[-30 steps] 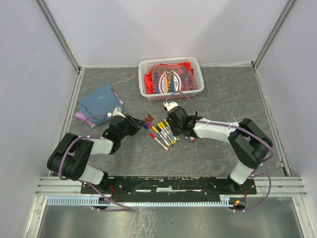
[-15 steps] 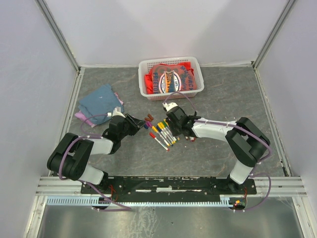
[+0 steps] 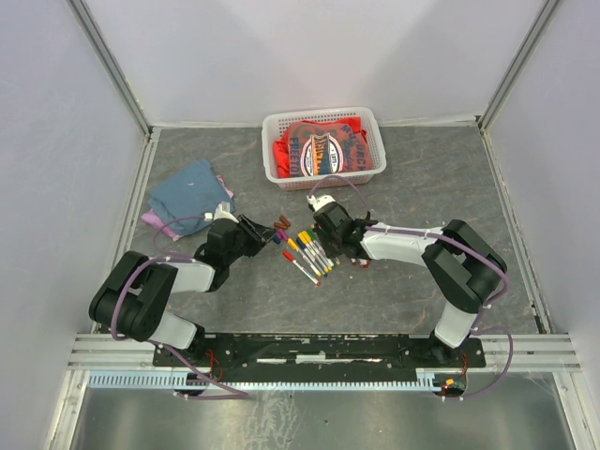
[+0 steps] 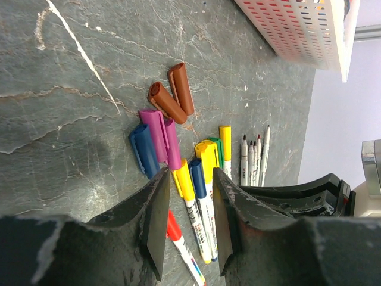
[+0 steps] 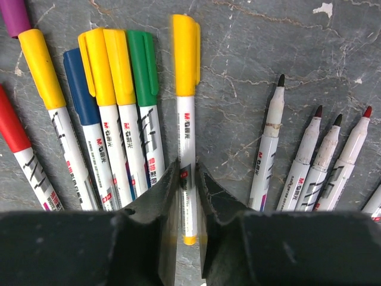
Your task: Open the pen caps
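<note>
In the right wrist view, the right gripper [image 5: 187, 179] is low over the tabletop [image 5: 309, 53] with its jaws drawn in on either side of a yellow-capped pen [image 5: 186, 137]. The white barrel fills the gap between them, so I read it as pinched near its tail end. The pen's long axis runs straight away from the jaws, and its cap [image 5: 186, 53] is at the far end, clear of the grip. Just to the left lie the other capped pens [image 5: 128, 119] in a tight, roughly parallel row, with the green-capped one nearest. To the right, a little apart, lie the uncapped pens [image 5: 271, 149], tips pointing the same way.

The left gripper [image 4: 190, 179] hovers with its jaws spread and nothing between them. It faces the row from the cap side, so it is the arm nearer the caps. My judgement is that the pull has to run along the barrel's axis, away from the right jaws, and the closely packed neighbours leave little room beside the cap.

The left wrist view shows the loose caps [image 4: 158, 134], blue, purple and two brown, lying together beyond the row. The right wrist view catches only a purple edge of them. Only the top view shows both arms converging on the pens mid-tabletop, with folded cloths [image 3: 187, 192] farther left and a white basket [image 3: 375, 141] at the back.
</note>
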